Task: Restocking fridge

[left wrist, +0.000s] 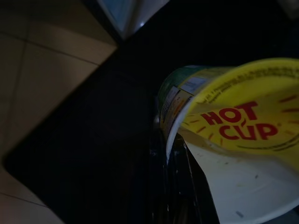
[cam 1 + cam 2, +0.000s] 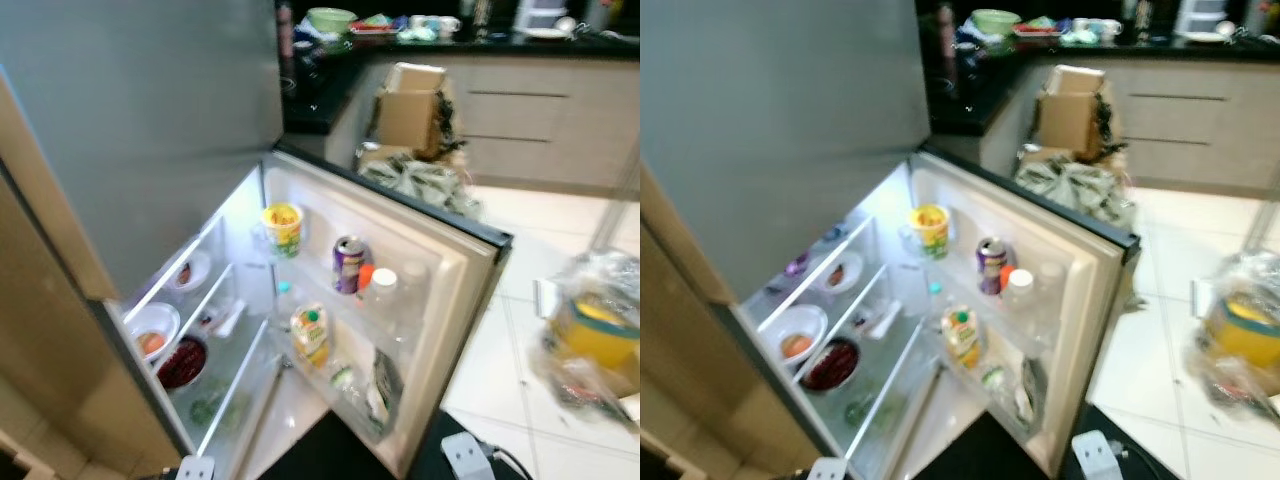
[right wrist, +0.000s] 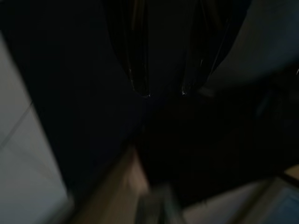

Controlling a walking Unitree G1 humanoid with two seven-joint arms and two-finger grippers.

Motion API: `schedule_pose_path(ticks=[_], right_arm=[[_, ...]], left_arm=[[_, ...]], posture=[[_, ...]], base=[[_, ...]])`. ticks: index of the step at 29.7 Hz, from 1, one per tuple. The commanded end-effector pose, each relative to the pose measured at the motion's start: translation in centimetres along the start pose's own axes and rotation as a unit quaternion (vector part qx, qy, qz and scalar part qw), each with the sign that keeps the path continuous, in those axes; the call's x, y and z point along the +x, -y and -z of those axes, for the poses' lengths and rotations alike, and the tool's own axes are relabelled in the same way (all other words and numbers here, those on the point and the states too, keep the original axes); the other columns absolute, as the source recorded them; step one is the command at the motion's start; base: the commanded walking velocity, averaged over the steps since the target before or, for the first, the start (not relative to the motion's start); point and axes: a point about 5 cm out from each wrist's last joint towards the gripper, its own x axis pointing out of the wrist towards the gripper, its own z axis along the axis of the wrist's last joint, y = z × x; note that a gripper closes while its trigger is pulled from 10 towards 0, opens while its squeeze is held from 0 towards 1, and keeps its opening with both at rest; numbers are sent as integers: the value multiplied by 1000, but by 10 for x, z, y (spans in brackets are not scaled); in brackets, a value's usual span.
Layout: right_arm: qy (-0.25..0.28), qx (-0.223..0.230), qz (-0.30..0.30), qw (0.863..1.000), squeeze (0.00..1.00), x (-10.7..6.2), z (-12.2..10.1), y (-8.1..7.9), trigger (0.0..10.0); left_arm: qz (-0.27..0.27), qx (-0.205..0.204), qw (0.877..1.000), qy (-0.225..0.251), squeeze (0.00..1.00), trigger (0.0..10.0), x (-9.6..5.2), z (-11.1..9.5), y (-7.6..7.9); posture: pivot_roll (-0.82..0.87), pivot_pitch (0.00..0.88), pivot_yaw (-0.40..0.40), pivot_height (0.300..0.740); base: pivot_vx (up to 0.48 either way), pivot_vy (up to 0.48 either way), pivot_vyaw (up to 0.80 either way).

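The fridge stands open below me, its door [image 2: 455, 290] swung out to the right. The door racks hold a yellow noodle cup [image 2: 283, 228], a purple can [image 2: 347, 264], a clear bottle with a white cap [image 2: 383, 290] and a juice bottle [image 2: 311, 335]. White bowls [image 2: 152, 328] and a dark bowl of red food [image 2: 183, 363] sit on the lit shelves. In the left wrist view my left gripper [image 1: 180, 177] is shut on a yellow Hot Cup noodle cup [image 1: 233, 126], low in the shade over a black surface. The right wrist view is very dark; my right gripper [image 3: 163, 91] hangs idle.
A clear plastic bag with a yellow container [image 2: 598, 335] lies on the white tiles at the right. A cardboard box [image 2: 410, 110] and crumpled bags [image 2: 415, 180] sit behind the door, by a dark counter [image 2: 470, 40] crowded with dishes. The fridge's brown side shows on the left.
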Motion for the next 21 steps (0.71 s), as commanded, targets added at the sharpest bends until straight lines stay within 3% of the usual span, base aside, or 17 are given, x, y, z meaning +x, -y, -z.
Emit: schedule_pose_path(ticks=[1, 9, 17, 21], right_arm=[[1, -6, -13, 1000, 0, 1, 1, -7, 10000], [17, -27, -19, 999, 0, 3, -7, -8, 10000], [77, -44, -21, 996, 0, 7, -40, -6, 10000], [156, -52, -34, 986, 0, 8, -84, -3, 10000]], left_arm=[[-11, -2, 1000, -14, 0, 10000, -2, 7, -7], [-13, -2, 1000, -15, 0, 10000, -2, 8, -6], [-14, -3, 1000, -16, 0, 10000, -2, 10, -5], [-15, -5, 1000, -16, 0, 10000, -2, 10, -5]], posture=[[-41, 0, 6, 740], [-42, 0, 6, 740], [-42, 0, 4, 740], [-41, 0, 2, 740]], base=[[0, 0, 781], [0, 0, 769], [0, 0, 0], [0, 0, 0]])
